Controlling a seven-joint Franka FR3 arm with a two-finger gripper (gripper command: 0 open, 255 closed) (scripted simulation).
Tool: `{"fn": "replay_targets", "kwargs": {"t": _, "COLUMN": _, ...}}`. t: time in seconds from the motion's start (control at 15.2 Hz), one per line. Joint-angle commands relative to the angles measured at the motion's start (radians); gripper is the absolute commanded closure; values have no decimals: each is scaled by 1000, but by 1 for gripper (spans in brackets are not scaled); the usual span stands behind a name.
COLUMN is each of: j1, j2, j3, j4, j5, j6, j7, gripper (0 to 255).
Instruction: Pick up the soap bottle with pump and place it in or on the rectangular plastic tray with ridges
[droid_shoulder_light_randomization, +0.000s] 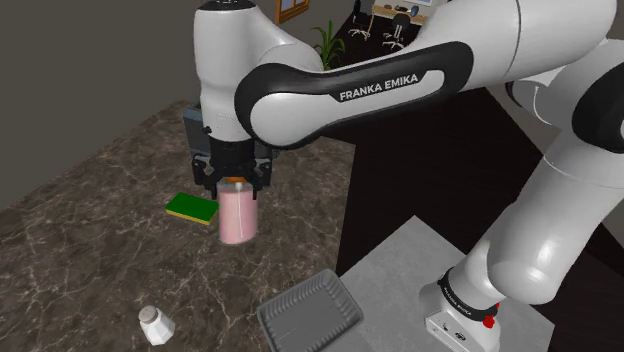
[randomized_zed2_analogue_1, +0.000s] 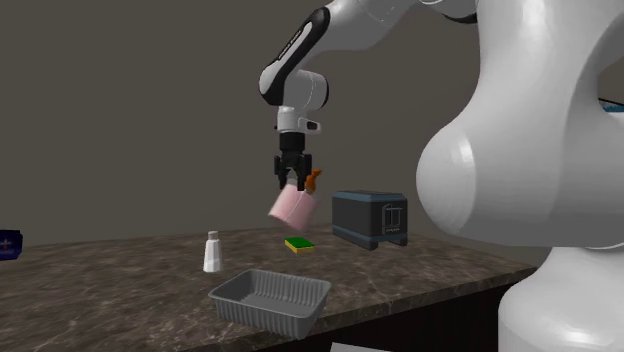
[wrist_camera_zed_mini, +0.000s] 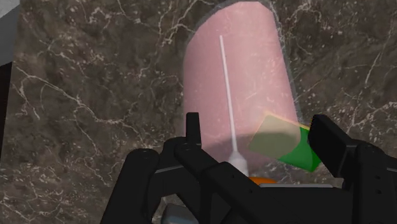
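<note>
White arm (droid_shoulder_light_randomization: 380, 85) in a high arch, end effector (droid_shoulder_light_randomization: 236, 184) downward and aloft, fingers (wrist_camera_zed_mini: 332, 141) tight around pink soap bottle (droid_shoulder_light_randomization: 237, 216).

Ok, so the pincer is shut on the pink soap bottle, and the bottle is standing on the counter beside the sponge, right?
Not standing. The pincer holds the pink soap bottle tilted in the air, above the counter and the sponge. The second exterior view shows it.

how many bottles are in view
2: a pink soap bottle held in the gripper above the counter; a small white bottle stands near the grey tray.
</note>
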Motion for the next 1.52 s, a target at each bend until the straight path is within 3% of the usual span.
{"fn": "replay_targets", "kwargs": {"t": 0.0, "j1": -7, "j2": -80, "j3": 15, "j4": -82, "j5": 47, "j6": 16, "j7": -2, "gripper": 255}}
{"fn": "replay_targets", "kwargs": {"t": 0.46, "j1": 26, "j2": -333, "j3": 45, "j4": -314, "j5": 211, "j6": 44, "j7": -7, "gripper": 255}}
{"fn": "replay_targets", "kwargs": {"t": 0.99, "j1": 140, "j2": -595, "j3": 58, "j4": -502, "j5": 381, "j6": 9, "j7": 20, "gripper": 255}}
{"fn": "replay_targets", "kwargs": {"t": 1.25, "j1": 213, "j2": -710, "j3": 68, "j4": -568, "j5": 452, "j6": -27, "j7": 58, "gripper": 255}}
{"fn": "replay_targets", "kwargs": {"t": 1.45, "j1": 219, "j2": -712, "j3": 78, "j4": -593, "j5": 460, "j6": -2, "j7": 62, "gripper": 255}}
